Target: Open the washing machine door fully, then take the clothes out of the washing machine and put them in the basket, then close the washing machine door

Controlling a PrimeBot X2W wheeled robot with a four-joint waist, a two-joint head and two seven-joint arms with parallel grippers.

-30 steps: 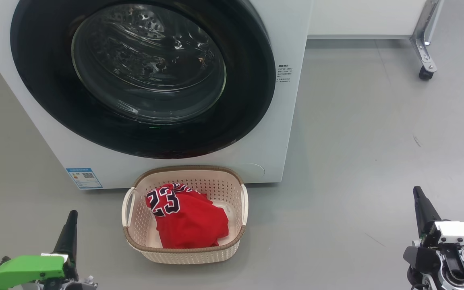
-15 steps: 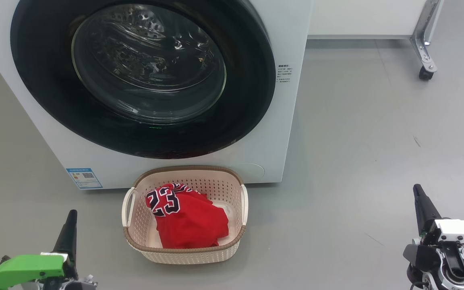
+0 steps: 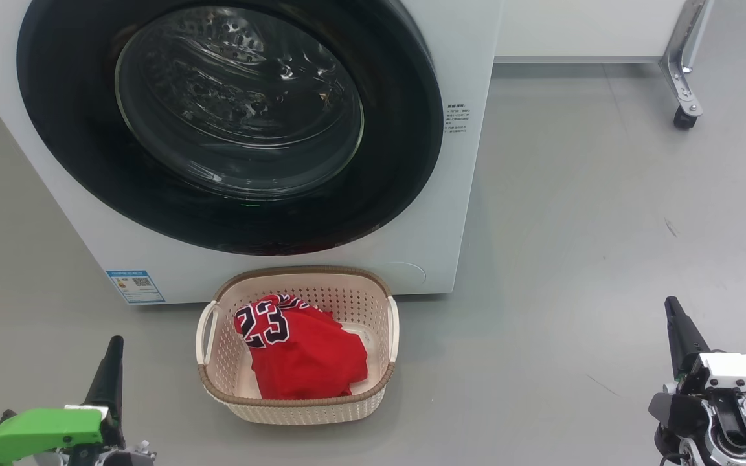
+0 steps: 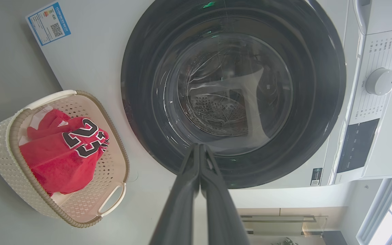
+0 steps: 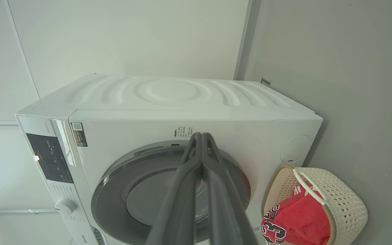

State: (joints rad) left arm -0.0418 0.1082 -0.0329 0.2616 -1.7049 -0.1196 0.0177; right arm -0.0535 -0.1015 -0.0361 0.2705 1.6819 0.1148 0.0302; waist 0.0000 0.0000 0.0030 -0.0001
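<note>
The white washing machine (image 3: 470, 77) fills the upper left of the head view. Its round black-rimmed door (image 3: 399, 162) lies flat against the front, closed, with the steel drum visible through the glass. On the floor right before it stands the cream basket (image 3: 295, 404) holding the red clothes (image 3: 308, 356), the number 23 facing up. My left gripper (image 3: 114, 343) rests shut and empty at the lower left, well short of the basket. At the lower right my right gripper (image 3: 671, 304) is shut and empty too. Both wrist views show pressed-together fingers (image 4: 199, 160) (image 5: 201, 149) aimed at the door.
Grey floor stretches to the right of the machine. A metal leg with a caster wheel (image 3: 684, 116) stands at the far right under a white panel. A blue label sticker (image 3: 135, 286) sits low on the machine's front.
</note>
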